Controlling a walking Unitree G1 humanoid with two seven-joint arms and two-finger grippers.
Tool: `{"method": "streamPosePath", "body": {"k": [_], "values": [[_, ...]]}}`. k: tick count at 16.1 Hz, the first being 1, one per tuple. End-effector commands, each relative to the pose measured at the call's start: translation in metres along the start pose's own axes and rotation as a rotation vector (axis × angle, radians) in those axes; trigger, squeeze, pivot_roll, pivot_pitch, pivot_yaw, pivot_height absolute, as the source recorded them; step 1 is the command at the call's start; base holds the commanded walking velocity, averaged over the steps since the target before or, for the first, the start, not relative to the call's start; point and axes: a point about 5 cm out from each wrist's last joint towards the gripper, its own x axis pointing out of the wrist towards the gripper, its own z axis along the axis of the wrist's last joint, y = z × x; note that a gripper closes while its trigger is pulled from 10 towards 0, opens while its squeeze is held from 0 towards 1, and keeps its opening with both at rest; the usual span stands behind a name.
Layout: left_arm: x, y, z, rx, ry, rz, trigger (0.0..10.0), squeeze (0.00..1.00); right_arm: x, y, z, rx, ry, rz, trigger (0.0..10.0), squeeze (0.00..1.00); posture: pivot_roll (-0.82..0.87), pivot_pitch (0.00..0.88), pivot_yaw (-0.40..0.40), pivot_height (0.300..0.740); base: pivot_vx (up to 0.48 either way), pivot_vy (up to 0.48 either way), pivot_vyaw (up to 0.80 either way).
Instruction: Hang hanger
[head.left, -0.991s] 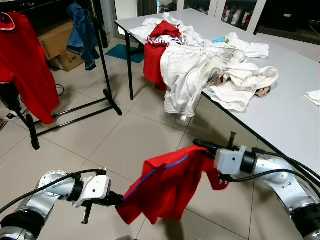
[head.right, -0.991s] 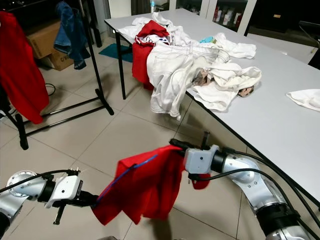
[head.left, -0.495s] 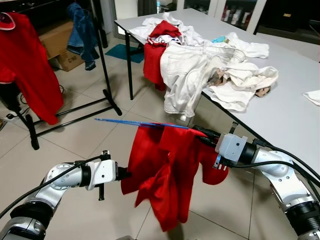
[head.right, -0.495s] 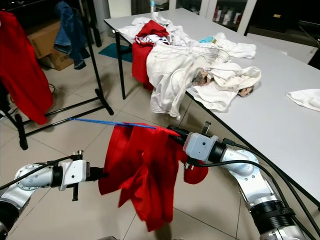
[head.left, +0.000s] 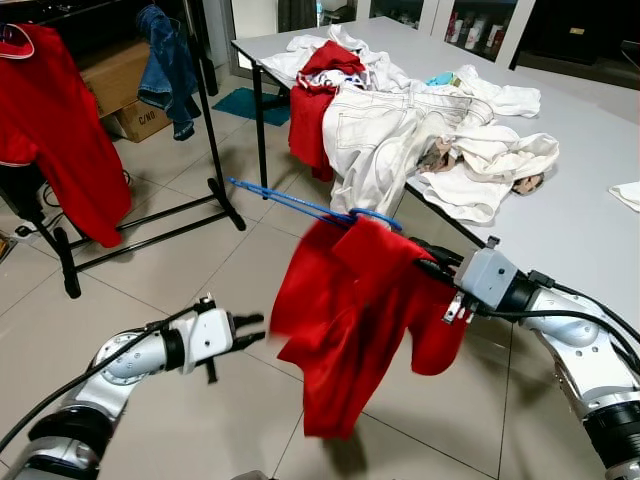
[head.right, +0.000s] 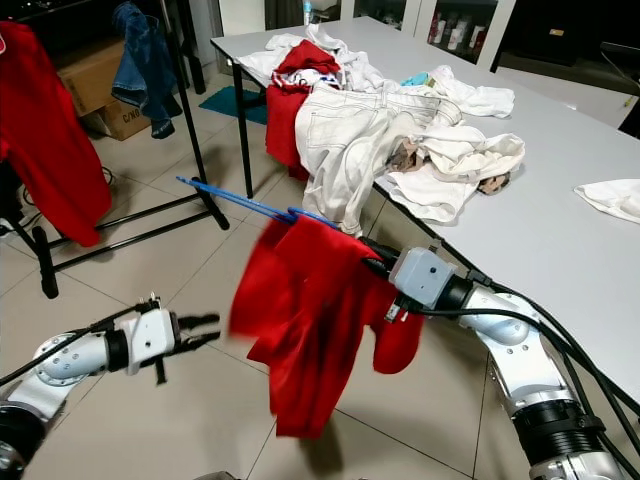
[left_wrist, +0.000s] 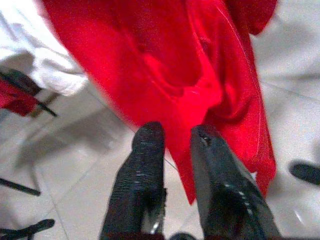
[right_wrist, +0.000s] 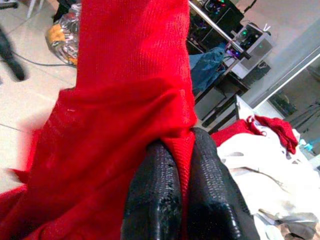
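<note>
Now the right gripper is clenched on a red shirt, holding it in the air above the floor, just off the near edge of the surface. A blue hanger sticks out from the shirt's top toward the rack. The left gripper is released, its fingers parted and apart from the cloth, just beside the shirt's lower hem. White clothes lie heaped at the surface's far corner, some draping over its edge. Another red garment hangs on the rack.
</note>
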Motion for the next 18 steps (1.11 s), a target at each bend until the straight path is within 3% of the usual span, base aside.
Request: {"method": "streamPosePath", "body": {"k": [1,3,4,9,10,11,14,18], "values": [[-0.001,0.009,0.002,-0.022,-0.026,0.084,10.0,0.8,-0.003,-0.01,0.007,-0.013,-0.021,-0.029,0.0,0.0,-0.04,0.0,0.001,0.74,0.0,0.0,0.0],[-0.002,0.015,0.004,-0.088,-0.083,0.208,10.0,0.85,-0.004,-0.012,0.008,-0.008,-0.034,-0.043,0.0,0.0,-0.04,0.0,0.001,0.74,0.0,0.0,0.0],[-0.003,0.015,0.003,-0.151,-0.114,0.256,10.0,1.0,-0.005,-0.012,0.01,-0.004,-0.043,-0.055,0.0,0.0,-0.04,0.0,0.002,0.74,0.0,0.0,0.0],[-0.009,0.023,-0.005,-0.272,-0.131,0.466,10.0,1.0,-0.012,-0.014,0.018,0.101,-0.131,-0.083,0.0,0.0,-0.04,0.0,0.008,0.74,0.0,0.0,0.0],[-0.01,0.023,-0.007,-0.306,-0.133,0.486,10.0,0.7,-0.013,-0.016,0.022,0.137,-0.165,-0.091,0.0,0.0,-0.04,0.0,0.011,0.74,0.0,0.0,0.0],[-0.011,0.024,-0.01,-0.368,-0.141,0.517,10.0,0.0,-0.015,-0.019,0.03,0.18,-0.217,-0.091,0.0,0.0,-0.04,0.0,0.013,0.74,0.0,0.0,0.0],[0.004,0.015,-0.012,-0.556,-0.205,0.504,10.0,0.0,-0.014,-0.013,0.044,0.205,-0.269,-0.059,0.0,0.0,-0.05,0.0,0.016,0.74,0.0,0.0,0.0],[0.03,-0.007,-0.008,-0.671,-0.23,0.371,10.0,0.0,-0.007,-0.01,0.056,0.219,-0.3,-0.051,0.0,0.0,-0.06,0.0,0.018,0.74,0.0,0.0,0.0]]}}
